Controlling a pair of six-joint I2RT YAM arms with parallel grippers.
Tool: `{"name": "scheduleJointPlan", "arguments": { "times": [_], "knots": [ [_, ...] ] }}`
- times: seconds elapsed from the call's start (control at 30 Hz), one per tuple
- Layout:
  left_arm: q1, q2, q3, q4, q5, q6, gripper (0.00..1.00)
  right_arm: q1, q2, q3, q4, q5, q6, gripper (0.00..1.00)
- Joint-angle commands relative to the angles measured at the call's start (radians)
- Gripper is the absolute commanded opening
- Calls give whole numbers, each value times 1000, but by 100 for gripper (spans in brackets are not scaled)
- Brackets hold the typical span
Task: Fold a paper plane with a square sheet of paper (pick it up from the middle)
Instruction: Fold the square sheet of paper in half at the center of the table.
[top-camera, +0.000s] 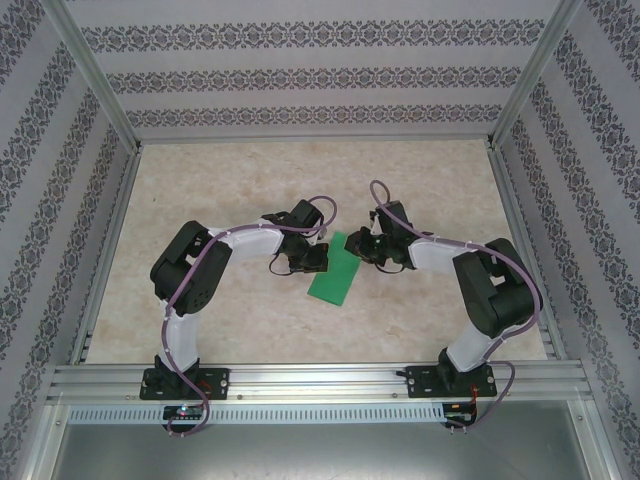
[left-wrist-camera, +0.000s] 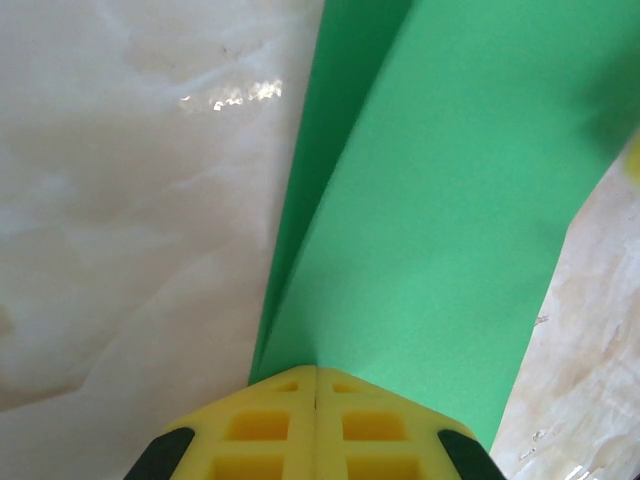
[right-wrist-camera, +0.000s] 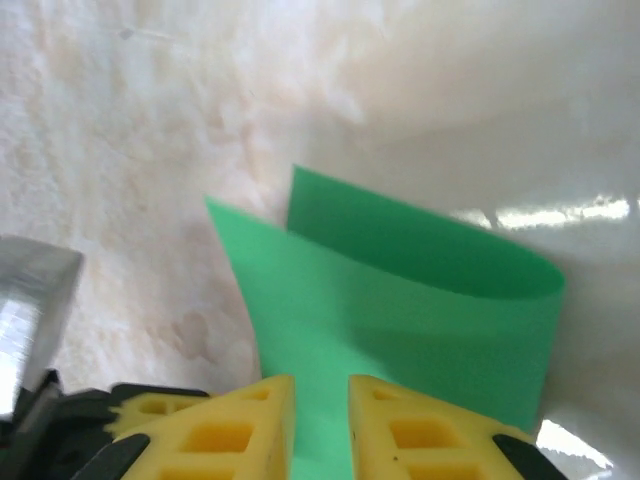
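The square sheet of paper (top-camera: 335, 272), bright green, lies bent over on itself into a long strip on the table between my two grippers. In the left wrist view the sheet (left-wrist-camera: 440, 200) runs away from my left gripper (left-wrist-camera: 316, 375), whose yellow fingers are pressed together on its near edge, with two layers showing at the left. My left gripper (top-camera: 308, 258) is at the strip's left side. My right gripper (top-camera: 362, 248) is at its upper right end. My right gripper (right-wrist-camera: 320, 385) stands open just over the sheet (right-wrist-camera: 400, 300), whose far layer curls up. The paper plane is out of view.
The pale marbled table (top-camera: 230, 180) is walled by aluminium rails (top-camera: 95, 270) and patterned panels on three sides. Both arms bend inward toward the middle, with cables looping over them. A grey metal block (right-wrist-camera: 30, 310) shows at the left of the right wrist view.
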Motion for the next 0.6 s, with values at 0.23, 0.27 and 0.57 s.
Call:
{"name": "scheduleJointPlan", "arguments": {
  "times": [0.23,0.27,0.57],
  "knots": [
    [-17,23,4,-57,-10,22,0,-35,111,15,19,1,-31,21],
    [-17,24,4,-57,-11,22,0,-36,122,16,16,4,-34,21],
    [-17,20,5,-67,-15,30,0,-55,19,40,-9,-13,-17,22]
  ]
}}
